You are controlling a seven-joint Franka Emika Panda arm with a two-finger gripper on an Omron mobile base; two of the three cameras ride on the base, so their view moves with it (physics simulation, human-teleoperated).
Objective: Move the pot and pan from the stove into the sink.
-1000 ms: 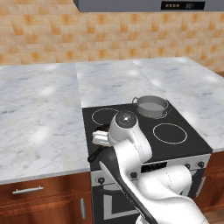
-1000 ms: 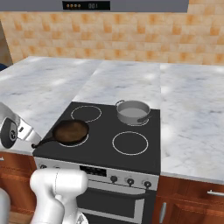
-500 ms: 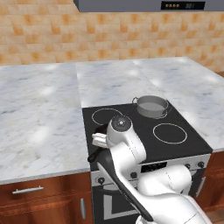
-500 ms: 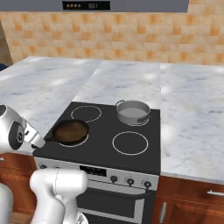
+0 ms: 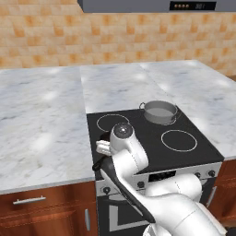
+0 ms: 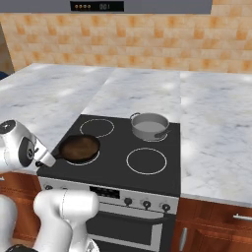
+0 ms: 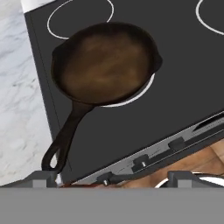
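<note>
Spread-fingered gripper [image 7: 111, 181] (empty) above round, seemingly cast-iron pan [image 7: 107, 63] on glossy black stove [image 7: 183, 94].

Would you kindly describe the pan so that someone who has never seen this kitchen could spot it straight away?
Find the black glass stove set into the white marble counter. In the right base view, the pan sits on its near left burner. It is a round dark skillet with a brownish inner face and one long black handle, unlike the small silver pot with two loop handles on a far burner.
</note>
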